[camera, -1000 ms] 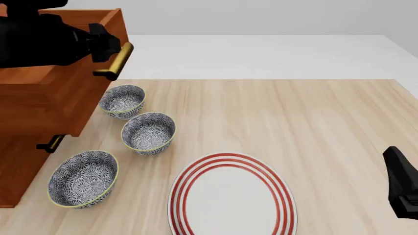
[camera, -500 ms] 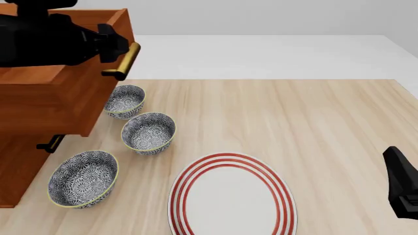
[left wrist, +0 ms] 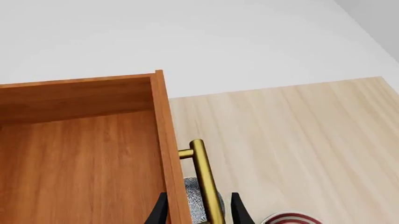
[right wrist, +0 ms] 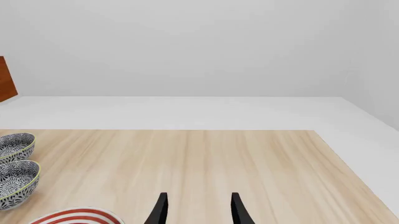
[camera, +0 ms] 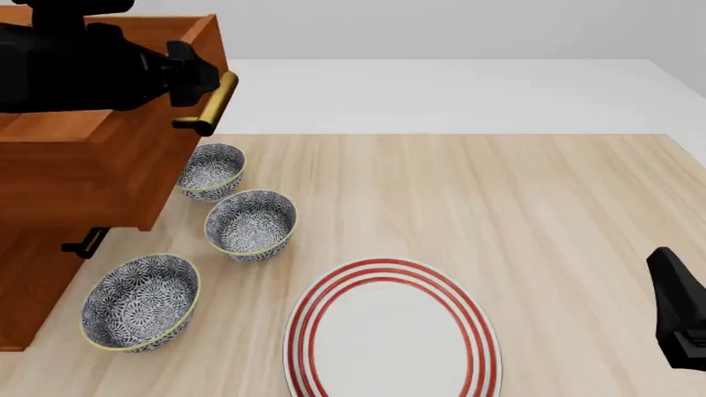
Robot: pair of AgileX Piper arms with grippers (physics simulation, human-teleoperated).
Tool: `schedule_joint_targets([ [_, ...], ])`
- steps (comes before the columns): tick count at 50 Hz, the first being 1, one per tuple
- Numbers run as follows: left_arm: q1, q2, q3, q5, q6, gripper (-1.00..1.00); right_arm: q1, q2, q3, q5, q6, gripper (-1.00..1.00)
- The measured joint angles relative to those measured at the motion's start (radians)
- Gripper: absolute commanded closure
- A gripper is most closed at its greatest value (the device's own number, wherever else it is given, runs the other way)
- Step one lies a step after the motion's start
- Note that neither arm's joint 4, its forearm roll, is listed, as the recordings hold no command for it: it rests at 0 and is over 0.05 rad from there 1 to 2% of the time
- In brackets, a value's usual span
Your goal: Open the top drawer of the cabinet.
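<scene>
Barely moved, the top drawer (camera: 99, 157) overhangs the edge of the farthest bowl, left tool (left wrist: 195, 212) clasping its handle (camera: 210, 103).

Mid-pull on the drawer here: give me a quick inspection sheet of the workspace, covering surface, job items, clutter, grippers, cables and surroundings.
Surface: light wood table, bare on its right half.
Job's things: top drawer pulled out of the cabinet, overhanging the edge of the farthest bowl; its brass handle sits between the left gripper's fingers.
Clutter: three patterned bowls in a row beside the cabinet; red-ringed plate at the near edge.
Grippers: left gripper straddles the handle, contact not clear; right gripper open, empty, low over the table's right side.
Cables: nothing seen.
Surroundings: plain white floor and wall.
</scene>
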Motion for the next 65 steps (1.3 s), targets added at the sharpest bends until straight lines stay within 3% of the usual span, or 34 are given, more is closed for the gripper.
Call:
schedule_joint_targets([
  [65,-0.005,-0.008,-0.038,0.084,0.034,-1.0,0.0,0.0,0.0,0.0,0.0,-1.0],
])
